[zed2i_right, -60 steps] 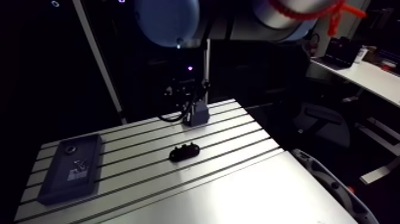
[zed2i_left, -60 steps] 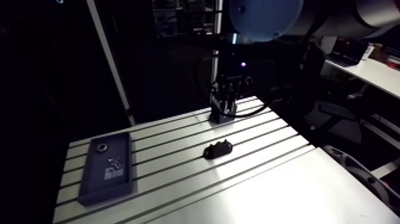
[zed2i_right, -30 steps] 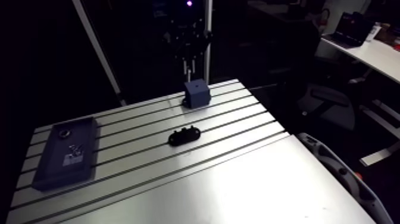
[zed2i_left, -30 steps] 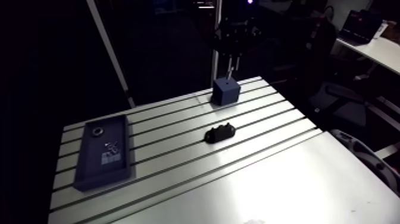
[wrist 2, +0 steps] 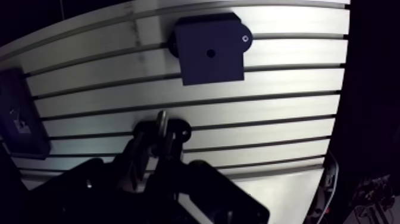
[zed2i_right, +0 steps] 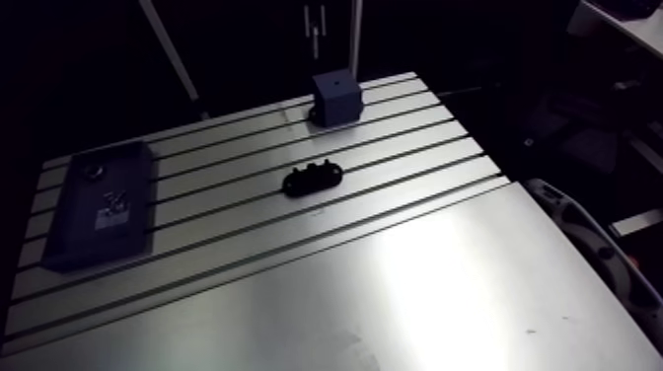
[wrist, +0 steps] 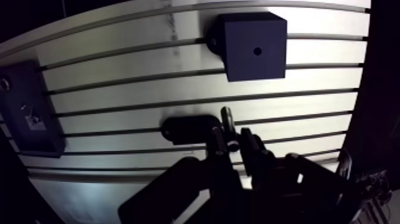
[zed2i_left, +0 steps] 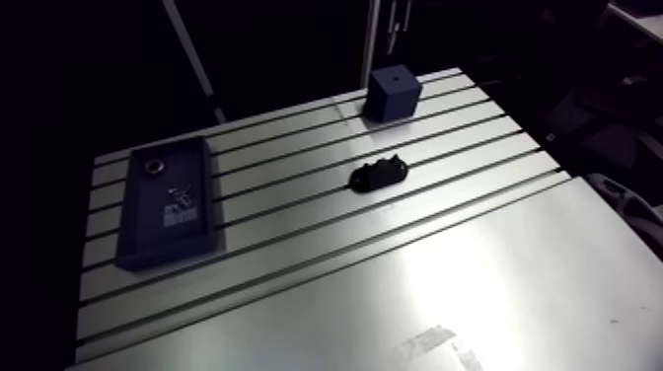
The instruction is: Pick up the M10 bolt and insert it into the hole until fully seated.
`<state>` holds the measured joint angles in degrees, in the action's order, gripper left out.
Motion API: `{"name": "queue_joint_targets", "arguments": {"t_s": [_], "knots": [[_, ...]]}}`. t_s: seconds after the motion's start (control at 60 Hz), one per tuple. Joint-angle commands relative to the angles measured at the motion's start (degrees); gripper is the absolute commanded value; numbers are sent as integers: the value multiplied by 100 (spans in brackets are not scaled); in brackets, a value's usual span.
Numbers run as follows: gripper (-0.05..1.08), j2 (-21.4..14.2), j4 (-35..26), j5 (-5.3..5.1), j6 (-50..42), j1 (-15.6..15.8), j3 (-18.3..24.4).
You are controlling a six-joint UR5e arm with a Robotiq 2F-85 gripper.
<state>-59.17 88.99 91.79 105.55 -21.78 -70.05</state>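
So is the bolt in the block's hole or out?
Out. In the wrist view the hole on the blue block is empty, and the bolt sits clamped in the pincer, clear of the block.

Dark tray [zed2i_left: 166,202], black bracket [zed2i_left: 380,175], slotted table [zed2i_left: 493,286]

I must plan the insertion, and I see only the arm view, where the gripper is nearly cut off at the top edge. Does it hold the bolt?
Observer: It seems so. In the wrist view a thin bolt stands pinched between the fingers, its end past their tips.
Operator: Is the hole free?
Observer: Yes. Seen from above, the hole in the blue block is a dark dot with nothing in it.
Operator: Is the block under the fingers?
Observer: No, it lies ahead of them; the black fixture shows beside the bolt's end.
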Motion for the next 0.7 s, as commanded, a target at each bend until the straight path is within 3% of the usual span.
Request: {"name": "queue_joint_targets", "arguments": {"t_s": [0.017, 0.15, 0.7], "knots": [[108, 218, -157, 71, -193, 25, 219], [108, 218, -141, 132, -197, 25, 213], [108, 591, -299, 125, -320, -88, 512]]}}
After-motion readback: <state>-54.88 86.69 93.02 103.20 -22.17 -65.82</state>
